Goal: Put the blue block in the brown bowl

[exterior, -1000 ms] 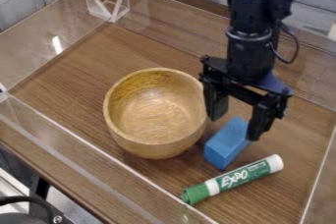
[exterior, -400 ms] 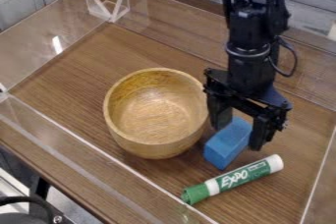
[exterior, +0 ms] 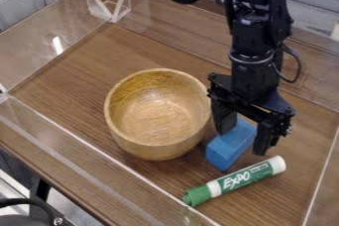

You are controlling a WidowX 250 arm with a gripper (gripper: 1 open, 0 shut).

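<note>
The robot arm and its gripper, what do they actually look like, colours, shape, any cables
The arm is black throughout, built of chunky cylindrical segments stacked down to the wrist. A thin black cable loops along its right side. The gripper is black too, with a broad crossbar carrying two flat, blocky fingers. No markings or labels are legible at this size.

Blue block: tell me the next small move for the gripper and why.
Probably lower a little further, then close. The gripper hangs open, pointing down, with its fingers either side of the far end of the blue block, which lies on the table beside the brown bowl, not yet gripped.
</note>
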